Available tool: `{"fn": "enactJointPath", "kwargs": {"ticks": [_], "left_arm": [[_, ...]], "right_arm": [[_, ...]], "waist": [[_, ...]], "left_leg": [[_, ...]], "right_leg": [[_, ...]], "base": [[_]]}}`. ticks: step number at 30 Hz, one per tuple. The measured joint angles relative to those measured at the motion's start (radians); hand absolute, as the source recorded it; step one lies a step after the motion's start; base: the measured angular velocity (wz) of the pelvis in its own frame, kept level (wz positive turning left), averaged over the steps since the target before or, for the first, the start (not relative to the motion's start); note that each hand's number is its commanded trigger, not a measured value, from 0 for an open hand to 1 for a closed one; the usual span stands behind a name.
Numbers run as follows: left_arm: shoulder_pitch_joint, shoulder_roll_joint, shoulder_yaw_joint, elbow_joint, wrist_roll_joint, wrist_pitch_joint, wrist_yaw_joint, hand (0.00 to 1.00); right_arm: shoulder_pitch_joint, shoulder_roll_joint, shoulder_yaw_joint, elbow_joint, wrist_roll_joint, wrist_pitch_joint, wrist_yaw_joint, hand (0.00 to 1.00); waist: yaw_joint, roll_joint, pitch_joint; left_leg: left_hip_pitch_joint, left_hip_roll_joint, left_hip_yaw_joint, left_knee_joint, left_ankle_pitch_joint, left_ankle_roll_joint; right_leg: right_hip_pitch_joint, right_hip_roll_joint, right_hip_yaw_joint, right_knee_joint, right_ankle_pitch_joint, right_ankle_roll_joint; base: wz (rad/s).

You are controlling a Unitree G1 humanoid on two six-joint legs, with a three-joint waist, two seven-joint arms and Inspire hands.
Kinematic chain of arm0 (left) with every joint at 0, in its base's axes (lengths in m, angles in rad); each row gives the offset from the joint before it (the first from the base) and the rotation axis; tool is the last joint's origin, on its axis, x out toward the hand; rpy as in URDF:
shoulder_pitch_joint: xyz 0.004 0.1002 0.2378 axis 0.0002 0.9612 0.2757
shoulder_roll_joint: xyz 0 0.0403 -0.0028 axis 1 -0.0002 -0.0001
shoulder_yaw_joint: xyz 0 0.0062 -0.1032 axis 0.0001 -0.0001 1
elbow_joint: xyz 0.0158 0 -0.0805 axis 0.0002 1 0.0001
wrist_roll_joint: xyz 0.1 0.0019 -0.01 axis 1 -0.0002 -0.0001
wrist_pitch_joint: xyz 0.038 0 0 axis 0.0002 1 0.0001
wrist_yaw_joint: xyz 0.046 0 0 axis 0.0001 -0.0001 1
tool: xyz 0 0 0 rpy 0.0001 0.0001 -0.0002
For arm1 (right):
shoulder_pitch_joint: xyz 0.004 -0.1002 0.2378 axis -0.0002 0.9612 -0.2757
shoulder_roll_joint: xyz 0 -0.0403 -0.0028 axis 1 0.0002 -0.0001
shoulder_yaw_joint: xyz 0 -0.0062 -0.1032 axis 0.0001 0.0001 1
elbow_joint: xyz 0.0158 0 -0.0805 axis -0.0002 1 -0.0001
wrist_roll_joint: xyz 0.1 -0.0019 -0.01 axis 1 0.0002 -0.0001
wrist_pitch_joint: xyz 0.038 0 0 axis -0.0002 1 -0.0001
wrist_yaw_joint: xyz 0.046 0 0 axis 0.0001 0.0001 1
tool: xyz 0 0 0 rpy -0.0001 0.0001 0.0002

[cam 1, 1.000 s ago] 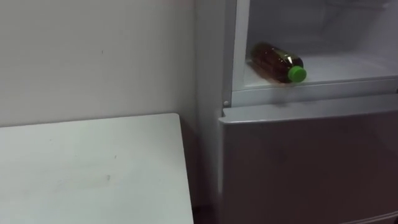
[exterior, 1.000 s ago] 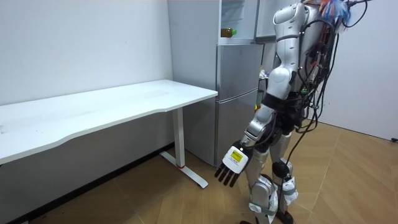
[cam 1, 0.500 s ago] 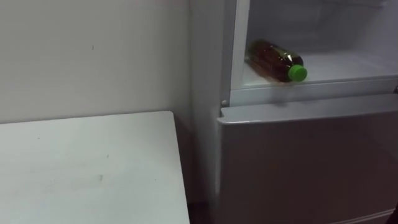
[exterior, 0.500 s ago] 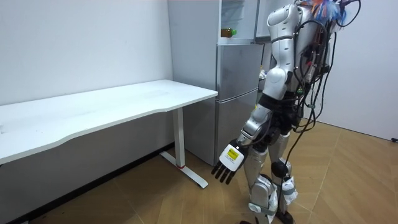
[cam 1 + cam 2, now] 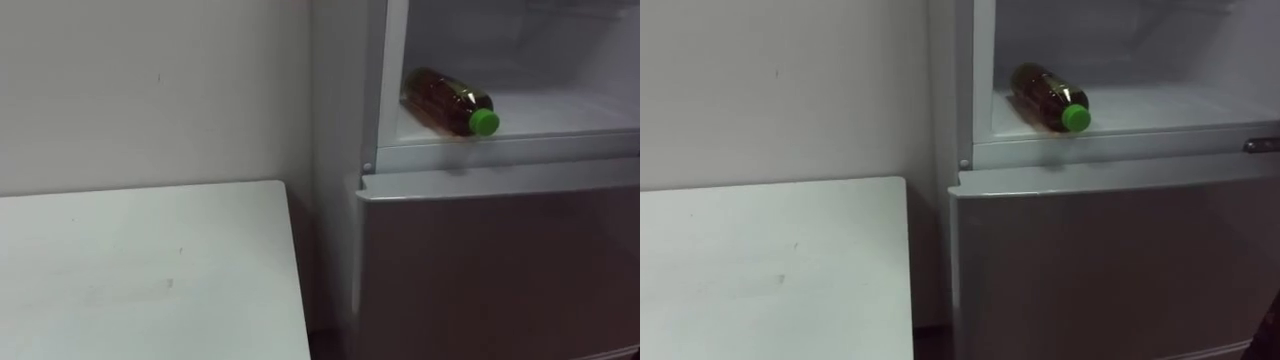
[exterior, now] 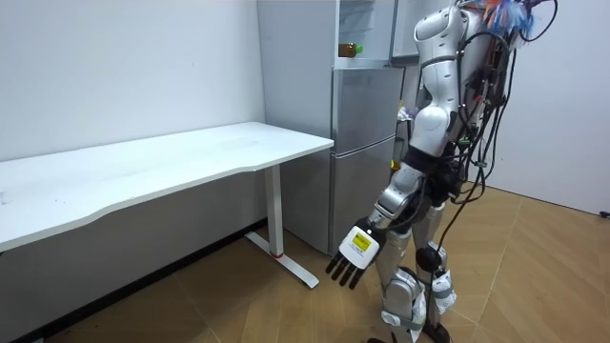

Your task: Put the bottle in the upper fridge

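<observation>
Bottle (image 5: 448, 100) lies in upper fridge (image 5: 520, 148): placing looks done. Your left hand (image 6: 351, 255) hangs empty, fingers straight. Next, close it up.

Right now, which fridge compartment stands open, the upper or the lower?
The upper compartment: its white inside shows, with the bottle lying on its side near the front edge. The lower door below it is shut.
</observation>
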State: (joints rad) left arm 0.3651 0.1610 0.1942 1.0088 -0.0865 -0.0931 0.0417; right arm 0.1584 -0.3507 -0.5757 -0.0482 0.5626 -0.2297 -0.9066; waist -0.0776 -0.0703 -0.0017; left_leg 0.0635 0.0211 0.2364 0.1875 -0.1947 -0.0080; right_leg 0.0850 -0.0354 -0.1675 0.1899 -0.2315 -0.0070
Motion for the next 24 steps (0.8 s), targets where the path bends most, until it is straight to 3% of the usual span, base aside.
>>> {"fn": "enactJointPath", "kwargs": {"ticks": [5, 11, 18, 20, 23, 24], "left_arm": [[0.014, 0.003, -0.008, 0.023, 0.015, -0.001, 0.000, 0.00], [0.015, 0.007, -0.010, 0.077, 0.037, 0.001, -0.003, 0.00], [-0.008, 0.006, -0.002, 0.077, 0.082, 0.000, -0.007, 0.00], [-0.019, 0.006, -0.001, 0.078, 0.082, 0.000, -0.008, 0.00], [-0.026, 0.003, 0.000, 0.083, 0.087, -0.001, -0.008, 0.00], [-0.027, 0.004, 0.000, 0.085, 0.102, -0.001, -0.008, 0.00]], "right_arm": [[-0.067, -0.023, 0.002, -0.071, -0.086, 0.000, -0.008, 0.00], [-0.077, -0.028, 0.003, -0.082, -0.140, 0.004, -0.011, 0.00], [-0.125, -0.029, 0.017, -0.107, -0.153, 0.054, -0.007, 0.00], [-0.133, -0.037, 0.056, -0.110, -0.223, 0.057, -0.005, 0.00], [-0.194, -0.044, 0.068, -0.130, -0.262, 0.067, 0.006, 0.00], [-0.234, -0.066, 0.068, -0.161, -0.263, 0.065, 0.012, 0.00]], "waist": [[0.001, -0.008, -0.0006], [-0.002, -0.008, -0.0003], [0.001, -0.014, 0.0033], [0.005, -0.019, 0.0063], [0.006, -0.025, 0.0095], [0.006, -0.028, 0.0096]], "left_leg": [[-0.005, 0.000, -0.009, 0.002, 0.000, 0.000], [-0.011, -0.001, -0.023, -0.001, 0.000, 0.000], [-0.010, -0.001, -0.023, 0.000, 0.002, 0.001], [-0.008, -0.001, -0.023, 0.000, 0.003, 0.001], [-0.006, -0.001, -0.021, 0.000, 0.003, 0.001], [-0.006, -0.001, -0.021, 0.000, 0.003, 0.001]], "right_leg": [[-0.001, 0.001, -0.003, -0.002, 0.000, 0.000], [0.000, 0.000, -0.024, -0.004, 0.000, 0.000], [-0.002, -0.001, -0.026, 0.001, 0.000, -0.001], [0.000, -0.001, -0.025, 0.002, 0.000, -0.001], [0.000, -0.001, -0.021, 0.001, 0.001, -0.001], [0.001, 0.000, -0.021, -0.001, 0.001, -0.001]], "base": [[0.01], [0.08], [0.00], [0.00], [-0.02], [0.00]]}}
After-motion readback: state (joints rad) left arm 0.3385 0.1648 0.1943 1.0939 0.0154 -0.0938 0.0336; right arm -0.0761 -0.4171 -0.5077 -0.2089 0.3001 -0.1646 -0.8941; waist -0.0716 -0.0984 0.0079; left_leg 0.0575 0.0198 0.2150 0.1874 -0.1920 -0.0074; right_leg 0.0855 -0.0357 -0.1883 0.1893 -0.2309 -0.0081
